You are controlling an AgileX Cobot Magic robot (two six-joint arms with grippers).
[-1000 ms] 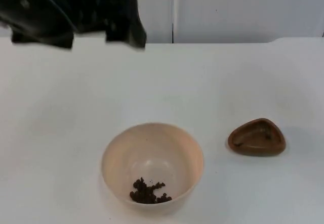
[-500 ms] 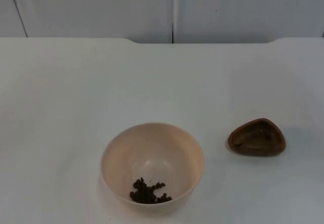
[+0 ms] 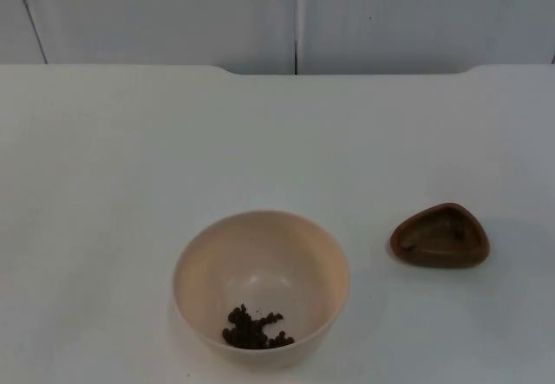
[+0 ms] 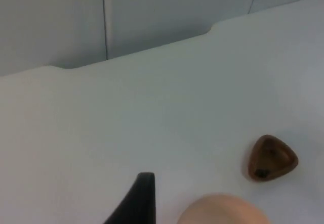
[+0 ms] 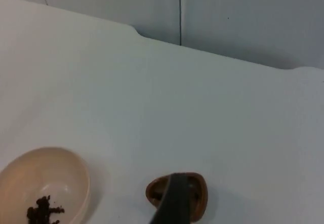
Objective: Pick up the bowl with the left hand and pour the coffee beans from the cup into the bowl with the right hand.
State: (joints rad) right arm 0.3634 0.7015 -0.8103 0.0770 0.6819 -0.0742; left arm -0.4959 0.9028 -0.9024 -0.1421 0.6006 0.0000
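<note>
Top: left arm gone since a second ago. Round beige plastic bowl holding dark coffee beans, small brown triangular cup apart, empty. Pour looks complete.
Left wrist: left gripper raised, away from bowl; jaws unreadable.
Right wrist: right gripper raised high, fingertip overlapping cup in view; same.

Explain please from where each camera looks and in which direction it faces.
Top view: fixed above, looking down and forward at the bowl with coffee beans and the cup.
Left wrist view: on the left arm, facing the table; a fingertip of the left claw shows.
Right wrist view: on the right arm; a right claw fingertip overlaps the cup.
All share bowl and cup.
</note>
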